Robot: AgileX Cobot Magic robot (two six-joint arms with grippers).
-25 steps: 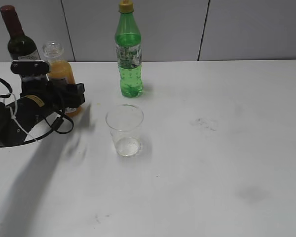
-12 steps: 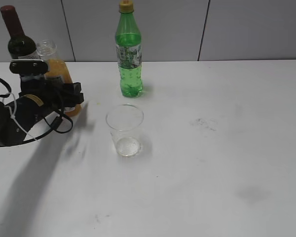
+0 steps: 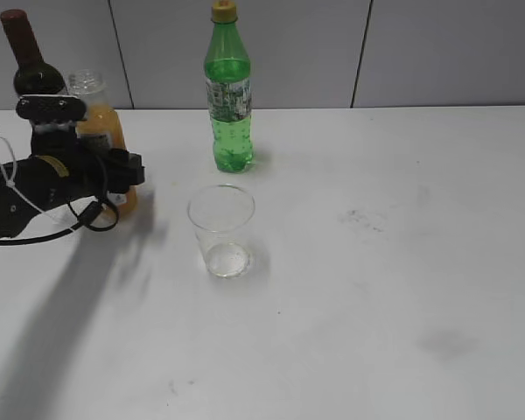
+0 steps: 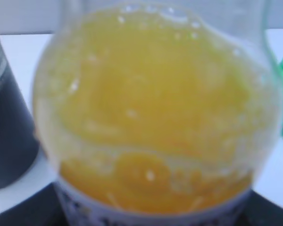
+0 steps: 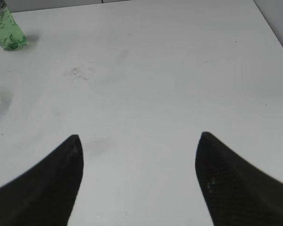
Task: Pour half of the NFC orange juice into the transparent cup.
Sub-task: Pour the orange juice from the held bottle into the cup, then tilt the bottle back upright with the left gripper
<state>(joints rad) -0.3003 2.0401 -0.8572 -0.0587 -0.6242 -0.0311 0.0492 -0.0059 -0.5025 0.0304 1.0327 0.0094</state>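
The NFC orange juice (image 3: 102, 127), a small clear uncapped bottle of cloudy orange liquid, stands at the back left of the table. My left gripper (image 3: 122, 171) is shut on its lower body; the arm hides part of the label. In the left wrist view the bottle (image 4: 155, 117) fills the frame, blurred. The transparent cup (image 3: 220, 229) stands upright on the table to the right of the bottle, apart from it. My right gripper (image 5: 139, 141) is open and empty above bare table, and does not show in the exterior view.
A dark wine bottle (image 3: 31, 66) stands just behind and left of the juice, close to the arm. A tall green soda bottle (image 3: 228, 96) stands behind the cup. The white table (image 3: 402, 262) stretches to the right and front.
My left gripper and the juice bottle have shifted a little to the left. The cup and the green bottle have not moved.
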